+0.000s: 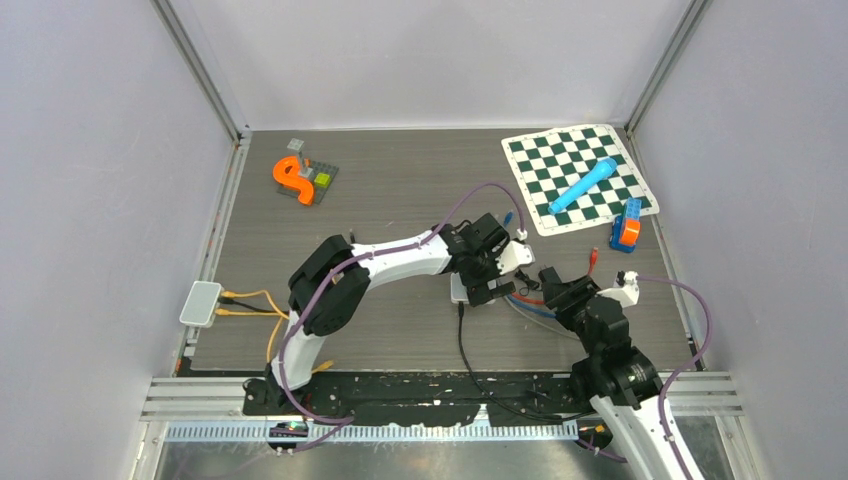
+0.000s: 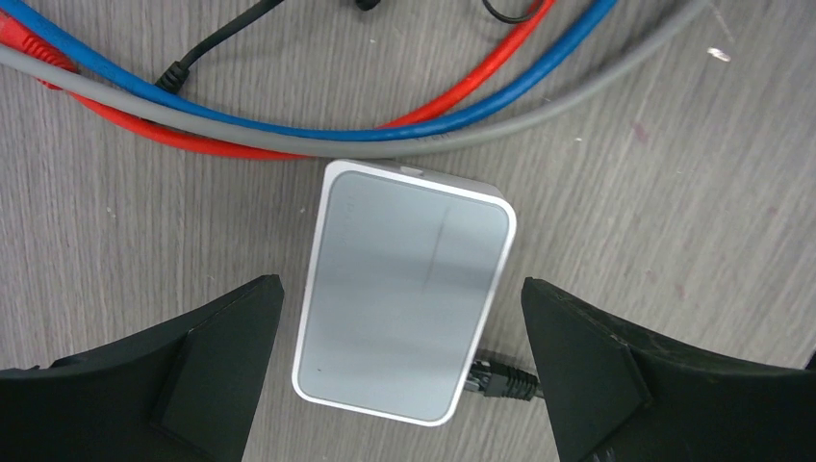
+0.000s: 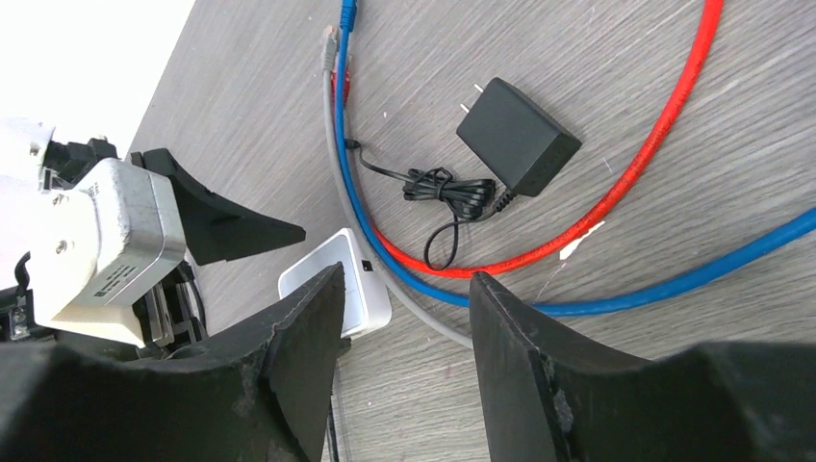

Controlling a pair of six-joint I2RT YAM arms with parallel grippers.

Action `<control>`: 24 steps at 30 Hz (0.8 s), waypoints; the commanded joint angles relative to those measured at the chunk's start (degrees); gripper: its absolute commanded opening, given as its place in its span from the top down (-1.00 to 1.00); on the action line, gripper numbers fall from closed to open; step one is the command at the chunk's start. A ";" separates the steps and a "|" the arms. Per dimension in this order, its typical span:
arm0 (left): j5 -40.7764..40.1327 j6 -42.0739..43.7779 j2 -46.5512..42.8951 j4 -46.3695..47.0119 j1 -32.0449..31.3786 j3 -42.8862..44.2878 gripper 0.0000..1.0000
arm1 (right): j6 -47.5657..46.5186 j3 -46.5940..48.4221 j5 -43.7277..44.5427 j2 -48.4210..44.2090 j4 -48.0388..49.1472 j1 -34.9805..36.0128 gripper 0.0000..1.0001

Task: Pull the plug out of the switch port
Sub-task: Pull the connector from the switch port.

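A: Where does the plug (image 2: 496, 377) sit?
B: We find it seated at a corner of the switch (image 2: 404, 289). The left claw (image 2: 400, 284) straddles the switch, wide and not touching. The right claw (image 3: 406, 277) is half apart and empty.
A: Handling?
B: We judge the switch light and slippery. Brace it and pinch the stiff plug body.
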 commanded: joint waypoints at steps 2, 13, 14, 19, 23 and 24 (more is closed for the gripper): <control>-2.03 1.55 1.77 -1.35 0.07 3.49 -0.99 | 1.35 -0.88 -2.06 4.24 3.08 0.09 -0.16; -1.27 -1.06 1.75 0.14 0.08 0.69 -0.34 | -1.21 -2.65 -8.35 10.70 11.10 0.09 -0.15; -1.13 -1.29 1.41 0.39 0.04 0.17 -0.26 | -1.03 -3.19 -9.32 11.01 12.22 0.09 -0.15; -0.36 -3.78 -1.76 3.57 0.61 -4.75 -0.03 | -0.83 -5.56 -16.34 13.48 17.87 0.09 -0.13; -0.27 -8.18 -4.70 4.89 2.58 -6.95 0.05 | -1.00 -6.45 -20.52 17.64 23.41 0.09 -0.11; 0.09 -9.47 -5.12 4.89 3.23 -7.06 0.06 | -1.01 -6.73 -21.12 18.52 24.15 0.09 -0.10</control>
